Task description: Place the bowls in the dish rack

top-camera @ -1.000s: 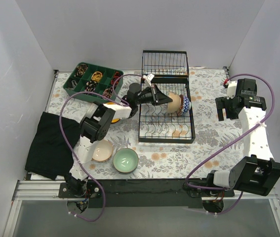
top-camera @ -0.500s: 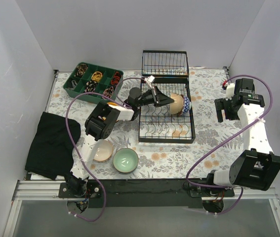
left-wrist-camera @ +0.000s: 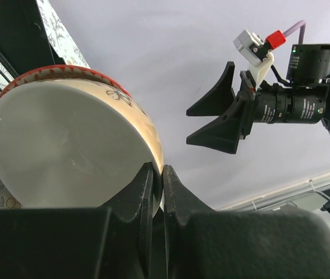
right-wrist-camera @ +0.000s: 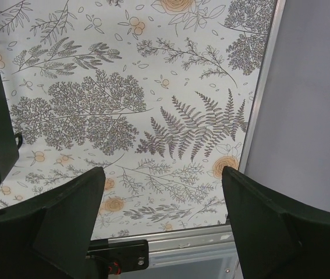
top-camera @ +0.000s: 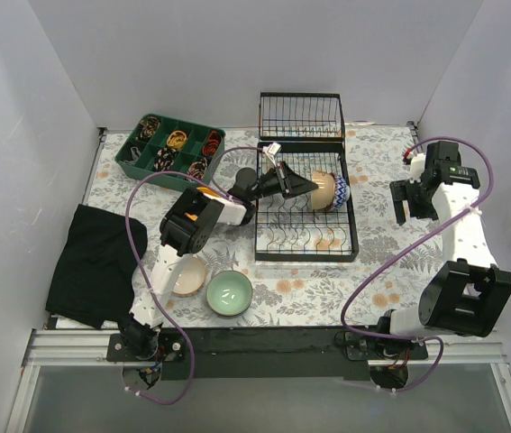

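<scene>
My left gripper (top-camera: 305, 185) is shut on the rim of the beige bowl with a white inside, held on edge over the black wire dish rack (top-camera: 305, 239); the wrist view shows its fingers (left-wrist-camera: 144, 186) pinching the bowl's rim (left-wrist-camera: 71, 145). A blue patterned bowl (top-camera: 340, 192) stands on edge in the rack just right of it. A beige bowl (top-camera: 187, 275) and a pale mint green bowl (top-camera: 229, 293) sit on the table at the front left. An orange-yellow bowl (top-camera: 203, 193) peeks out behind the left arm. My right gripper (top-camera: 415, 207) is open and empty over the table (right-wrist-camera: 153, 116) right of the rack.
A green compartment tray (top-camera: 169, 150) with small items stands at the back left. A black cloth (top-camera: 93, 266) lies at the left edge. The rack's wire basket section (top-camera: 301, 117) is at the back. The table's metal edge (right-wrist-camera: 176, 241) and wall lie close to the right gripper.
My left gripper has turned the beige bowl slightly over the rack, near the blue patterned bowl. The right arm has shifted slightly.
</scene>
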`<control>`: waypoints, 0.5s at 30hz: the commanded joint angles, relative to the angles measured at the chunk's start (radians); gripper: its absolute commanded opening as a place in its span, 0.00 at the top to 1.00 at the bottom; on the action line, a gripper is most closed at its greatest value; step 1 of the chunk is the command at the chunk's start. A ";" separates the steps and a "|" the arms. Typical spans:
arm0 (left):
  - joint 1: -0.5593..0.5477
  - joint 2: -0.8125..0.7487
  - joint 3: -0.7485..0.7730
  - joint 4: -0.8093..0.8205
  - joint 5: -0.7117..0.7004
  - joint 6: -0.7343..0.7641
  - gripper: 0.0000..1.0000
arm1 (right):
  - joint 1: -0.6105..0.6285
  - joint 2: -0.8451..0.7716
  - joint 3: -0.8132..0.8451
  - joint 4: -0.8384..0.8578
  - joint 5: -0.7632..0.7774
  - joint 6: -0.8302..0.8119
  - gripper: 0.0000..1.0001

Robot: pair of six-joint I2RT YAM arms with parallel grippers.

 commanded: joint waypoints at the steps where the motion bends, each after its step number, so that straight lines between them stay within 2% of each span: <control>1: -0.013 -0.063 -0.014 -0.007 -0.058 -0.125 1.00 | -0.002 0.004 0.054 -0.009 -0.007 0.014 0.11; 7: -0.008 -0.122 -0.073 -0.062 -0.144 -0.090 1.00 | 0.000 0.011 0.051 -0.007 -0.024 0.015 0.11; 14: -0.007 -0.176 -0.110 -0.118 -0.132 -0.044 1.00 | 0.000 0.021 0.054 0.008 -0.049 0.021 0.11; 15: -0.006 -0.176 -0.109 -0.140 -0.131 -0.043 0.97 | 0.002 0.021 0.051 0.013 -0.052 0.023 0.11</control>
